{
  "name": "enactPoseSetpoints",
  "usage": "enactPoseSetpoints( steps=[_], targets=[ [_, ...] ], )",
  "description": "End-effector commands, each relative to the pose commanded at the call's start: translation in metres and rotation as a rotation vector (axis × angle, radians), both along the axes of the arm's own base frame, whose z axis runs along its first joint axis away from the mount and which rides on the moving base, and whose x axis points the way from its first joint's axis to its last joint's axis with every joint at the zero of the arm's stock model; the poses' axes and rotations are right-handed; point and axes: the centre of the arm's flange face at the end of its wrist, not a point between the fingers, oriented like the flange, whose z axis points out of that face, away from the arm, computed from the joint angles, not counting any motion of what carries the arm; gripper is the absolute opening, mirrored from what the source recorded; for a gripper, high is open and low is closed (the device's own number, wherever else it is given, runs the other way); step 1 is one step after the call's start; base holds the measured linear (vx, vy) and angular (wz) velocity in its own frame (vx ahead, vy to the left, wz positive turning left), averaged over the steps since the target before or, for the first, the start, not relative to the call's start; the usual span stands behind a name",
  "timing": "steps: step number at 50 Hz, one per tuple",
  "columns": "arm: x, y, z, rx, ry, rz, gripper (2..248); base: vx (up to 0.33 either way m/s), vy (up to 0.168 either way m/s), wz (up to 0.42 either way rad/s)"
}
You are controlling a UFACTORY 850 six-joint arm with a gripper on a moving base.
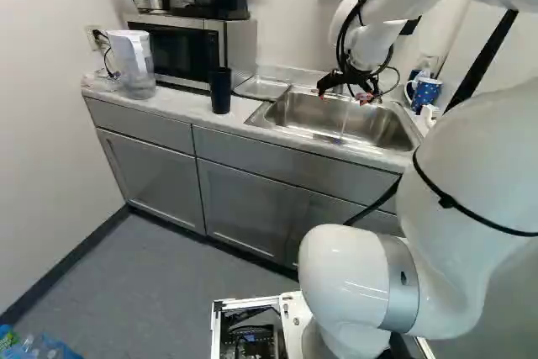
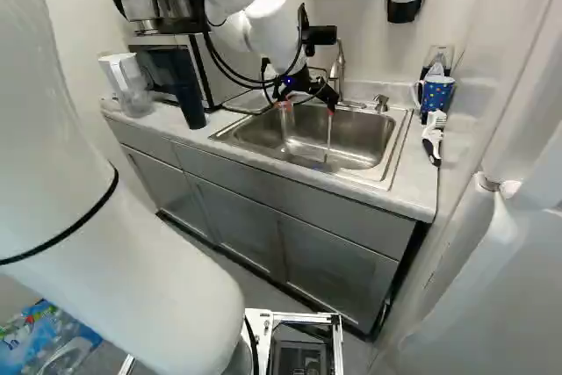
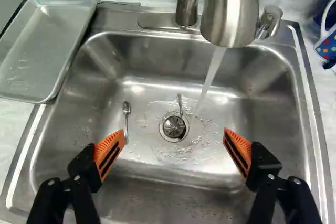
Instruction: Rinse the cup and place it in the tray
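Cup (image 1: 220, 90), tall and dark, stands upright on the desk (image 1: 183, 104), left of the sink (image 3: 79, 129) and in front of the microwave's (image 1: 234, 44) right end. The metal tray (image 3: 44, 51) lies between it and the sink, a little farther back, with nothing on it. The gripper (image 2: 308, 108) hangs above the sink, its jaws spread wide and holding nothing. Water (image 3: 212, 72) runs from the faucet (image 3: 229, 9) into the basin, landing just right of the drain (image 3: 174, 127). One small utensil (image 3: 126, 114) lies left of the drain; another (image 3: 180, 106) reaches into it from the far side. A blue dotted mug (image 2: 436, 94) stands right of the sink, with a white-and-black brush (image 2: 432, 138) nearer. At the left, a clear pitcher (image 1: 134, 60) stands beside the microwave.
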Motion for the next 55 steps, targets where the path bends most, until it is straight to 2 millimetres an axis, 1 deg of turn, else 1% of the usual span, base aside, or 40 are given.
enactPoseSetpoints(
  steps=[11,55],
  targets=[
    [0.002,0.014,0.000,0.000,0.000,0.030,247,0.000,0.000,0.000],
    [0.011,0.086,0.000,0.000,-0.001,0.189,247,0.000,0.000,0.000]
  ],
)
